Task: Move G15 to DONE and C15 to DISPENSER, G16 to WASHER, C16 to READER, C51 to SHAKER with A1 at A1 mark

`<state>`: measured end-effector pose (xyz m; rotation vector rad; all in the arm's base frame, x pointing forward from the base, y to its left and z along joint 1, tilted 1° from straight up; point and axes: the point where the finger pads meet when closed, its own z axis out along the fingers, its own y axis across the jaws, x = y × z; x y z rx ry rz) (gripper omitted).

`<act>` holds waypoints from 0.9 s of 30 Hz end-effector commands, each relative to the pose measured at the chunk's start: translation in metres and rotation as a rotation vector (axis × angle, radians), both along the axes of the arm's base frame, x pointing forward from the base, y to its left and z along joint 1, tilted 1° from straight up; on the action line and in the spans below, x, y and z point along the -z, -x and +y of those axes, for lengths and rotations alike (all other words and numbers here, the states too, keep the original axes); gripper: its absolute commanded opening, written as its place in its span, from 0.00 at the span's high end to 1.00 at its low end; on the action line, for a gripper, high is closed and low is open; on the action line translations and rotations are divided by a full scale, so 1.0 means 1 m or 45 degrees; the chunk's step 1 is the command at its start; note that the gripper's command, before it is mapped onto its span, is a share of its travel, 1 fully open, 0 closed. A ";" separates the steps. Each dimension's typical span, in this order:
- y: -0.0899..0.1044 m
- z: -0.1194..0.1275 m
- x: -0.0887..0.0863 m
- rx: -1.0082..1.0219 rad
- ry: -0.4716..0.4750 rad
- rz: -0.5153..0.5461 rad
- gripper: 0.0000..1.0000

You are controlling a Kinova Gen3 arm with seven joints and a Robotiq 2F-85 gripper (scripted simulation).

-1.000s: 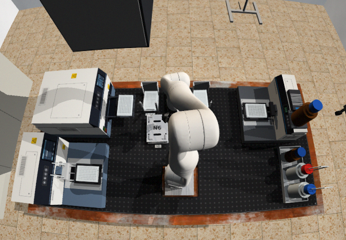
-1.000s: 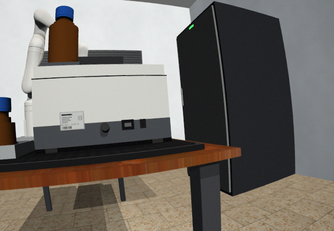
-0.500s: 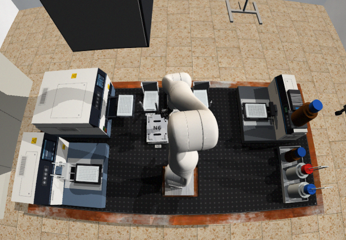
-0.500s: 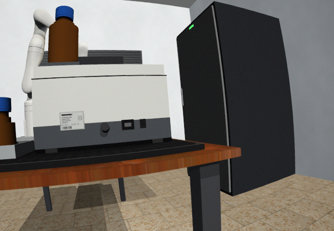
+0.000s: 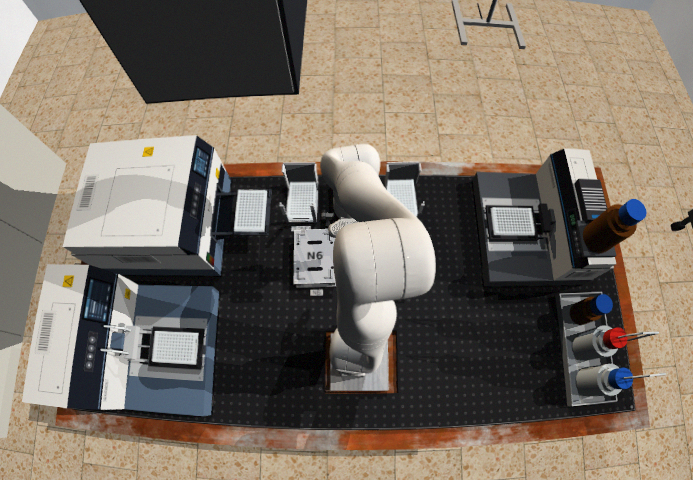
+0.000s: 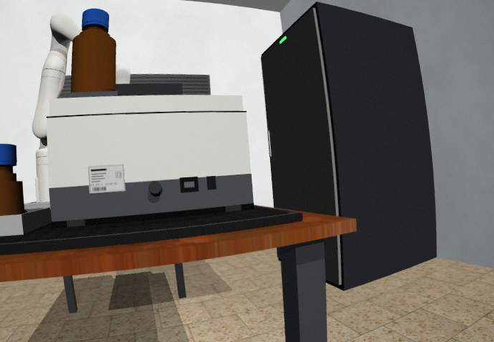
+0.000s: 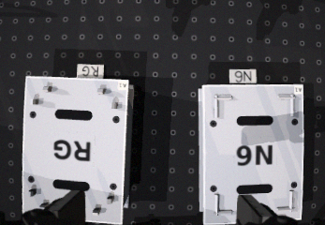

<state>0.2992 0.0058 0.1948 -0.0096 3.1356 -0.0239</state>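
My gripper (image 7: 160, 210) is open and empty. Its two dark fingertips show at the bottom edge of the wrist view. It hovers above the deck between the regrip nest RG (image 7: 74, 149) and the recovery nest N6 (image 7: 253, 151); both nests are empty. From above, N6 (image 5: 314, 255) shows beside my arm (image 5: 381, 254), which hides RG and the gripper. White well plates sit on the back-left instrument's tray (image 5: 249, 210), in the front-left instrument (image 5: 174, 346) and in the right instrument (image 5: 512, 220). Two stack racks at the back hold plates (image 5: 301, 200) (image 5: 402, 195). The plate labels are too small to read.
A tray with a brown bottle and two capped tubes (image 5: 593, 348) stands at the front right. A large brown bottle (image 5: 613, 220) sits on the right instrument. A black cabinet (image 5: 199, 45) stands behind the table. The side view shows that instrument's back (image 6: 146, 157).
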 end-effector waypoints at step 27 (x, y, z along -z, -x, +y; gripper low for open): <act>-0.027 0.075 0.001 -0.003 0.000 -0.002 0.00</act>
